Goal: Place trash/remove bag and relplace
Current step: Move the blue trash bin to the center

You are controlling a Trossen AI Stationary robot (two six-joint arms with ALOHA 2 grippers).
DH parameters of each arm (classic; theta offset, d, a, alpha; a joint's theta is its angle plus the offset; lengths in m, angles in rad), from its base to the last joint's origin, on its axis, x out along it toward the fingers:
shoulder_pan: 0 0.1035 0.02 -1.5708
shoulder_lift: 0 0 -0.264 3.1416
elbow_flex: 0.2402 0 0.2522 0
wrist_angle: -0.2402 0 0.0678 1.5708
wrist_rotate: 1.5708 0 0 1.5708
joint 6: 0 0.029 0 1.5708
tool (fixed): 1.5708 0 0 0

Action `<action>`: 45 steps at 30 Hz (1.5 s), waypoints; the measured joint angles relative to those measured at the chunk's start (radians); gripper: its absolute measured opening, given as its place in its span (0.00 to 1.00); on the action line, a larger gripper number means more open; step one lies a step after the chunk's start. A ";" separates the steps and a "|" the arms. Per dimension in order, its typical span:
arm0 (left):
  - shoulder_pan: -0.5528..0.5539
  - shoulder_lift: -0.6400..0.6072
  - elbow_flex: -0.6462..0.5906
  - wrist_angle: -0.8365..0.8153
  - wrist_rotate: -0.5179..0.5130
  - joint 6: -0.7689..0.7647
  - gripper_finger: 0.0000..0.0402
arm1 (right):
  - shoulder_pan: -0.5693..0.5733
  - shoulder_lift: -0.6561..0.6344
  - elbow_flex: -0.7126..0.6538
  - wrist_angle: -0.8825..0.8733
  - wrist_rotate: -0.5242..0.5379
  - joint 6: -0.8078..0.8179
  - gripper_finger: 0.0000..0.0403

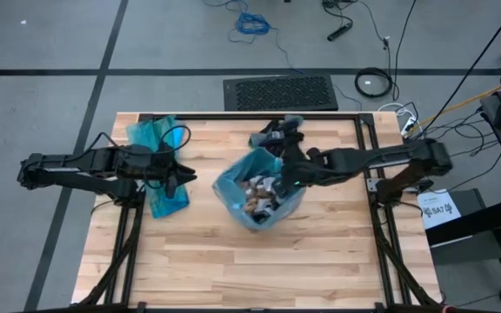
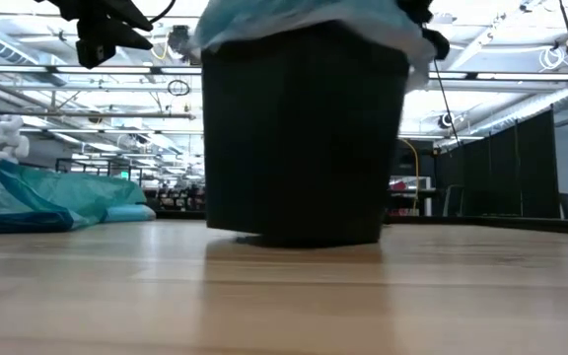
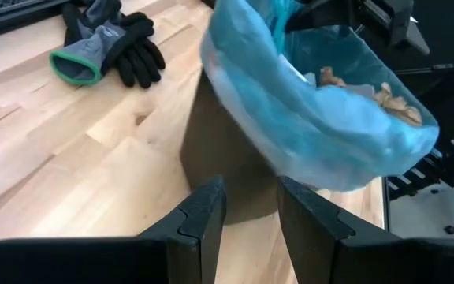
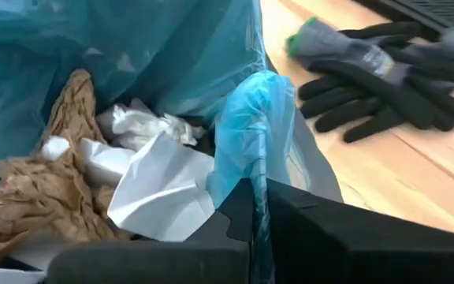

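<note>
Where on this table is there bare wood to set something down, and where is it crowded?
The widest bare patch is the near strip of the table, in front of the bin. The near right corner is bare too. Crowded: the far edge with the black gloves, the left side with the spare blue bags, and the bin itself, where the right end effector grips the liner.

The right pincer (image 1: pixel 287 178) is held clamped tight, its arm stretched inward; the left pincer (image 1: pixel 183 181) is kept partly parted, pointing inward.

Trash (image 4: pixel 93 181), crumpled white and brown paper scraps, heaped inside blue bag (image 1: pixel 233 187), bag lining black bin (image 2: pixel 299 138), bag rim folded over bin's top edge, bin upright
</note>
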 joint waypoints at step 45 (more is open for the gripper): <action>0.000 0.179 0.000 0.245 -0.033 -0.132 0.30 | -0.160 -0.192 -0.289 0.602 -0.363 -0.447 0.21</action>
